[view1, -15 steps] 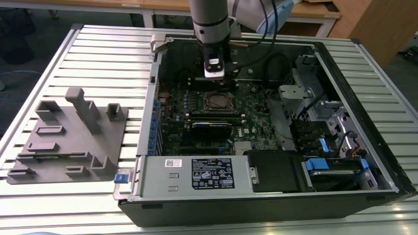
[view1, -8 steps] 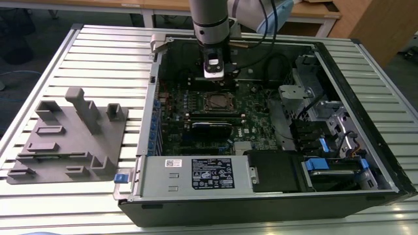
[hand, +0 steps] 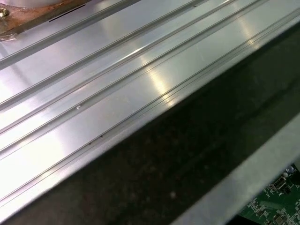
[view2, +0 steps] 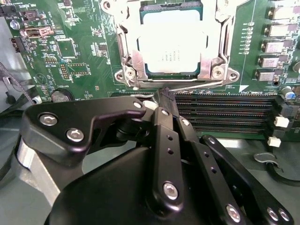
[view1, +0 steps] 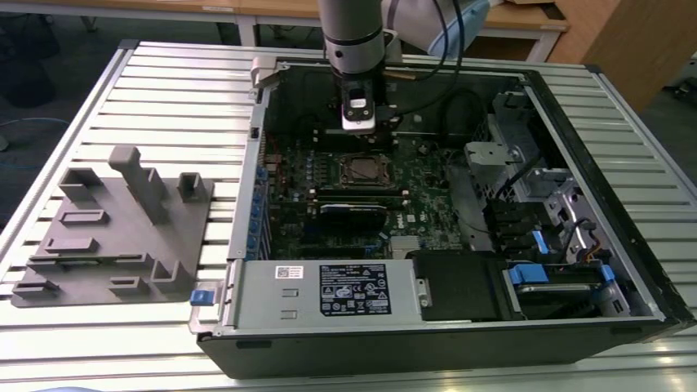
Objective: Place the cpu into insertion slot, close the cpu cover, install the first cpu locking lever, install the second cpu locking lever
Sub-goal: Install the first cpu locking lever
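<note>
grey cpu [view2: 169, 42] seated, cover [view2: 132, 58] down to clamp it. gripper [view2: 166, 96] pinched narrow against lever [view2: 197, 85], seemingly to latch it.

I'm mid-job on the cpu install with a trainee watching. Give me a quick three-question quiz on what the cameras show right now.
1. True or false: the cover is down around the cpu.
2. The gripper has its tips at: A) a fan, B) the wire lever along the cover's edge, C) the power supply.
3. Fill in: the grey block lies on the exterior view's ____ of the case.

Key: 1 true; 2 B; 3 left.
</note>
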Controlling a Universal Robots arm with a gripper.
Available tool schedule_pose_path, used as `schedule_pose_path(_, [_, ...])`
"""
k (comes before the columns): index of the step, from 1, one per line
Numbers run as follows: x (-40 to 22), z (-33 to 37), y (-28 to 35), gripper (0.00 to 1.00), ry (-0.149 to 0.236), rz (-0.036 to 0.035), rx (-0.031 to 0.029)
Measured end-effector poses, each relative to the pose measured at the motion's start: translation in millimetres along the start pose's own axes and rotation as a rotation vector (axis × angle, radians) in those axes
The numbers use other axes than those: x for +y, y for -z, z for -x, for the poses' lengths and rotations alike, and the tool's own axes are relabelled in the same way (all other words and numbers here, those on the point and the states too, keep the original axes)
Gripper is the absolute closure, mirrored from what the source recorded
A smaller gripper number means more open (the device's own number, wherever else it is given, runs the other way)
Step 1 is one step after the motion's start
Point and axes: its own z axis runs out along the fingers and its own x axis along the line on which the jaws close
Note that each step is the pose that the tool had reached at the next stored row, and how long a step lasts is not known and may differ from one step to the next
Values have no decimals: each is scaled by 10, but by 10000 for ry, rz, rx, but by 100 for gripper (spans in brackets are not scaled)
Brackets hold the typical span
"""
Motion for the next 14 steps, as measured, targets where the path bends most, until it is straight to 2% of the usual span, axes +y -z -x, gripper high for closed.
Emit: schedule_pose_path(14, [27,8,-9,89,-11,-2,-2])
